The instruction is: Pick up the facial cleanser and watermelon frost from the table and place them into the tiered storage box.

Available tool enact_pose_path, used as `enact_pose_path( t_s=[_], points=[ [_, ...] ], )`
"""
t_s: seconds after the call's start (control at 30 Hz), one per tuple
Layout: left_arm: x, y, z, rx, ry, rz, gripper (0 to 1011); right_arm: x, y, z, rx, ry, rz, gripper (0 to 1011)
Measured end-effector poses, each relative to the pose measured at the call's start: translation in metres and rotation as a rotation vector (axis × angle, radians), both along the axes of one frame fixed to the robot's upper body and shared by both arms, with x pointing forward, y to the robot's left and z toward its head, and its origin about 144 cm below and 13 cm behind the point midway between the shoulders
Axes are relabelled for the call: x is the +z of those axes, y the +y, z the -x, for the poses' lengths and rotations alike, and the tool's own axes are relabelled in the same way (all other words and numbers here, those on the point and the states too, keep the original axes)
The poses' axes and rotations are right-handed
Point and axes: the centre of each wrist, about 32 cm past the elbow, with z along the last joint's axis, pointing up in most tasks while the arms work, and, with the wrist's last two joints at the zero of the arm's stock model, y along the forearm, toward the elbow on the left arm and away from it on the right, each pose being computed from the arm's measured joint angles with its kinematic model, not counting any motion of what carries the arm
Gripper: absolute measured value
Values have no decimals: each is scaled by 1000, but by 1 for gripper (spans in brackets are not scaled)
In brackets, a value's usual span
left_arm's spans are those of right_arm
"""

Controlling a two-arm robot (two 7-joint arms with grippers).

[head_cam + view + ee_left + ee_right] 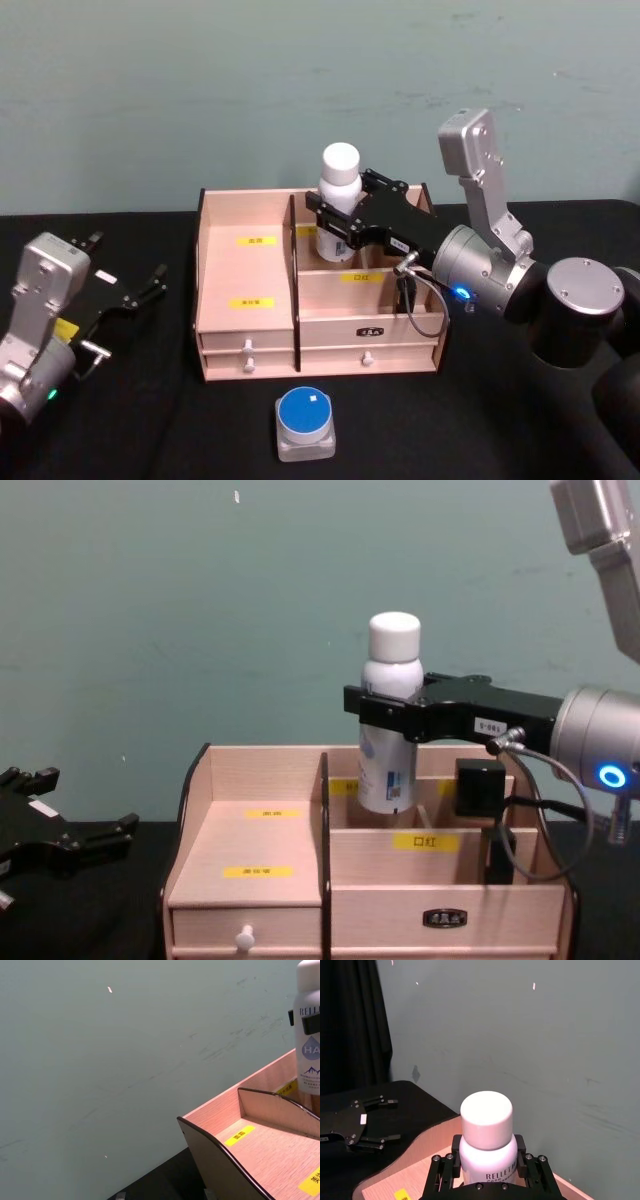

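Note:
The facial cleanser (338, 190), a white bottle with a round white cap, stands upright with my right gripper (340, 220) shut around its middle. Its lower end sits inside the back right compartment of the tiered storage box (245, 290); whether it touches the floor there I cannot tell. The chest view shows the facial cleanser (392, 720) in the right gripper (390, 708) over the storage box (260, 840). The watermelon frost (305, 422), a small pale jar with a blue lid, rests on the table in front of the box. My left gripper (128, 262) is parked open at the left.
A black cloth covers the table (120, 420), with a green wall close behind the box. My right arm's cable (425, 300) hangs over the box's right end. In the right wrist view the left gripper (390, 1120) lies beyond the box's curved side (405, 1180).

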Motion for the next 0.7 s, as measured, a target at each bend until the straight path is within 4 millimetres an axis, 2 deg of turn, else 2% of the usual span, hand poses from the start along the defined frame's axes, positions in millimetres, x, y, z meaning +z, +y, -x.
enact_pose_path(
  t_s=[0.7],
  points=[
    [0, 0, 0, 0, 0, 0, 1010, -11, 3, -14, -1, 10, 28, 616]
  ],
)
